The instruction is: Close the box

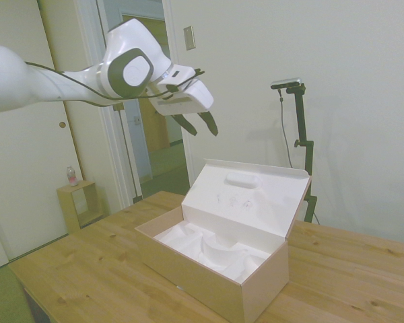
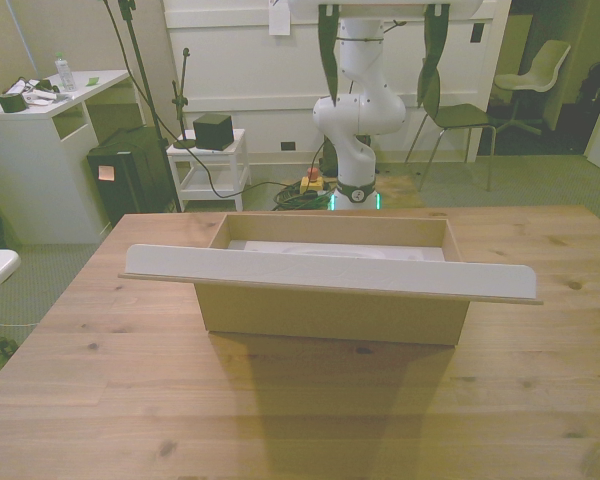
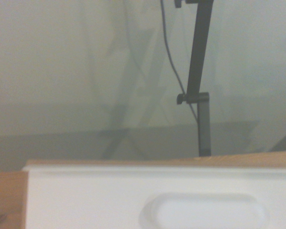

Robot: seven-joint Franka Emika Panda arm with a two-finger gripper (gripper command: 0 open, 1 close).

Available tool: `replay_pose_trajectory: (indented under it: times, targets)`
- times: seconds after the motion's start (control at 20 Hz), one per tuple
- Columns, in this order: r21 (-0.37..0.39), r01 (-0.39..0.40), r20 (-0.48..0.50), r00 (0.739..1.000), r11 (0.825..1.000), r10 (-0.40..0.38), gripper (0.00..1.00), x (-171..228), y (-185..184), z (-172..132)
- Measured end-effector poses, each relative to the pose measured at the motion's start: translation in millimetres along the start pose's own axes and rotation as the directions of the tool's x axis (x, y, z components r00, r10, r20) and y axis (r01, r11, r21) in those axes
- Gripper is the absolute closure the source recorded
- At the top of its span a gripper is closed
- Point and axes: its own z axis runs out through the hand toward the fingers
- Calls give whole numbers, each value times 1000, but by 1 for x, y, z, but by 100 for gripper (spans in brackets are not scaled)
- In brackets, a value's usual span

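The box (image 1: 219,269) sits near the middle of the table (image 1: 87,269), long side across the front view, its base resting flat on the wood. Its lid (image 1: 246,195) stands raised on the hinge along the side away from the robot, leaning slightly back past upright, so the white inner face with its moulded recess faces the arm; the moulded white insert (image 1: 209,249) lies exposed in the base. The task is therefore not yet begun in effect: nothing touches the lid. The gripper (image 1: 200,124) hangs well above the box and apart from it, fingers spread open and empty, angled downward toward the lid's top edge (the wrist view confirms this aim, showing the lid's inner face and its oval recess close below the camera). This placement appears deliberate: a position above the free edge would allow the arm to get behind it and draw it over the base. The lean of the lid suggests it will resist until brought past vertical, then fall under its own weight.
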Motion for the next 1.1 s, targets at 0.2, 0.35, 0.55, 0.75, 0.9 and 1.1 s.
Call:
replay_pose_trajectory:
  times: [0.2, 0.35, 0.55, 0.75, 0.9, 1.1]
  targets:
    - [-7, 7, -21, 1000, 1000, -7, 0, 32, -2, 32]
    - [-14, 8, -33, 999, 1000, -8, 0, 49, -5, 54]
    - [-28, -7, -30, 1000, 1000, 6, 0, 68, -10, 91]
    - [-61, -6, -3, 1000, 998, 6, 0, 80, -14, 126]
    - [-97, -3, 16, 1000, 995, 5, 0, 82, -13, 159]
    - [-139, 0, 41, 999, 990, 6, 0, 81, -6, 204]
